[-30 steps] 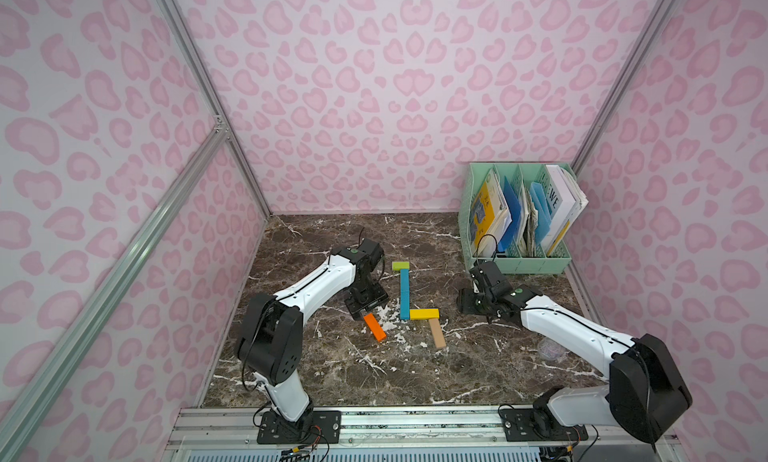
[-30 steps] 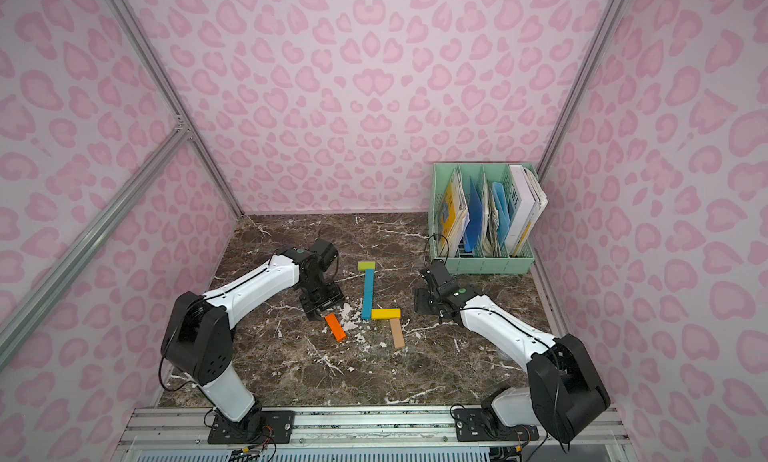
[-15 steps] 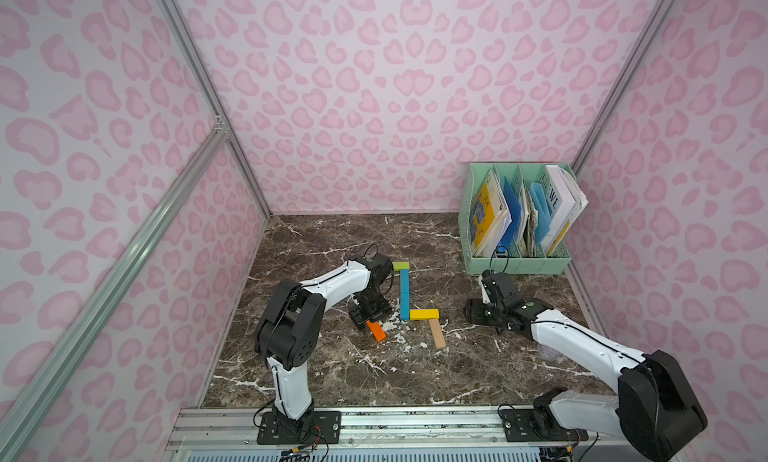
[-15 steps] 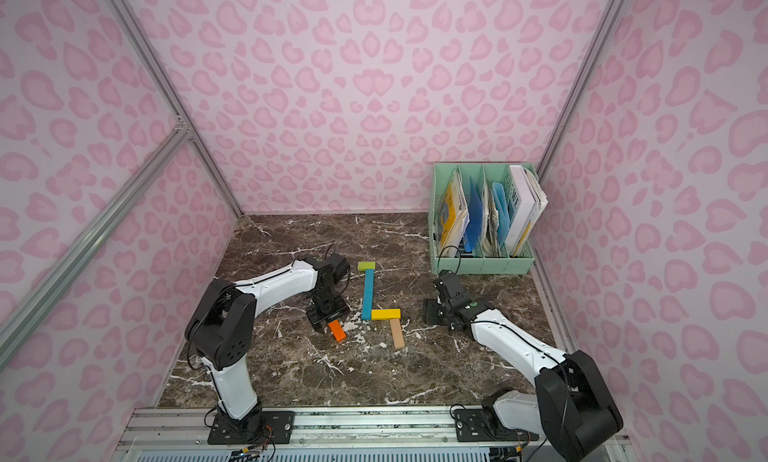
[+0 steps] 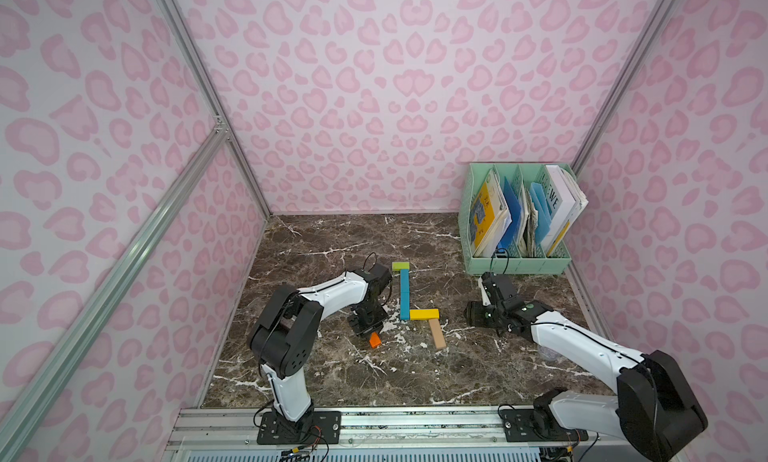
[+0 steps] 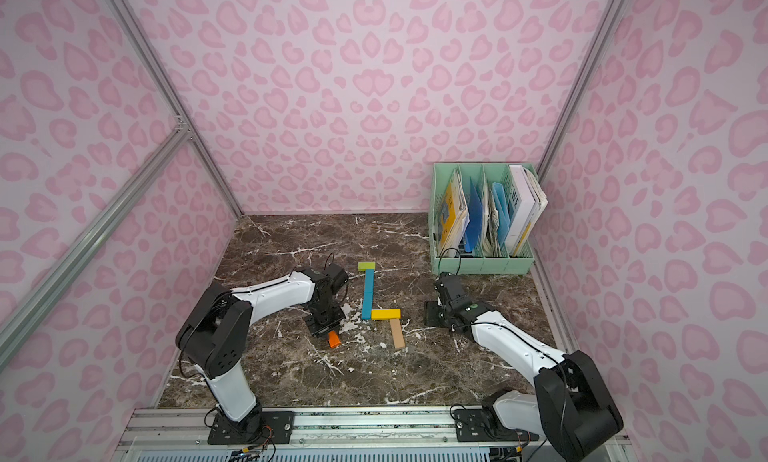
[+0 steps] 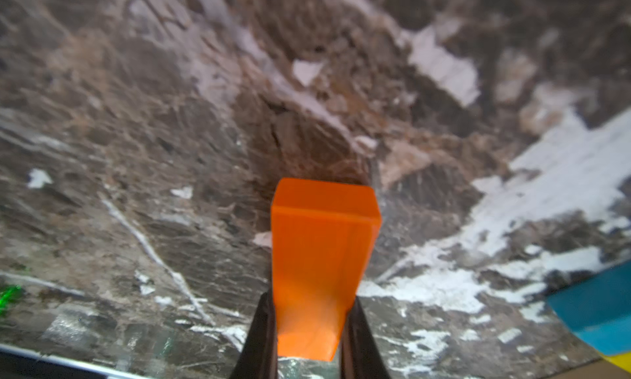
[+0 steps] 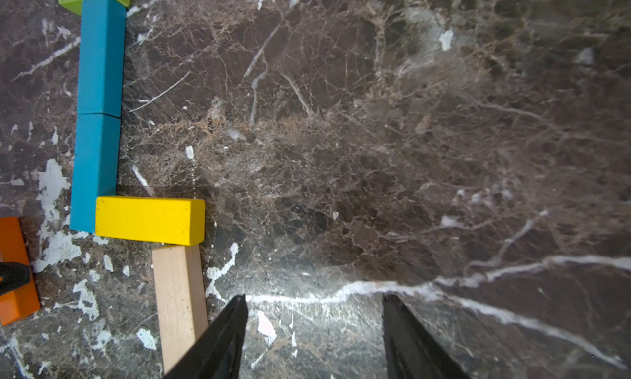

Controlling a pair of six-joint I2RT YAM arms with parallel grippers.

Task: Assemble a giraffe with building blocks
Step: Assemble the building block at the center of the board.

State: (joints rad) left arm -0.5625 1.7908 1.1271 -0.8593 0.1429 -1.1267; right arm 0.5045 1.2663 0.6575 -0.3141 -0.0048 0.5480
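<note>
Left gripper (image 7: 310, 302) — now around orange block (image 7: 324, 230)

The left arm (image 5: 332, 291) climbs from its base at seven o'clock, folds at a high elbow and runs out toward one o'clock, with the wrist bent steeply down. The left gripper (image 5: 369, 332) is clamped, both fingers (image 7: 263, 333) pressed flat on the sides of the orange block (image 7: 324, 251). The right arm (image 5: 582, 343) stretches low from five o'clock toward ten o'clock. The right gripper (image 8: 314, 302) points to nine o'clock, jaws standing apart, holding nothing.
</note>
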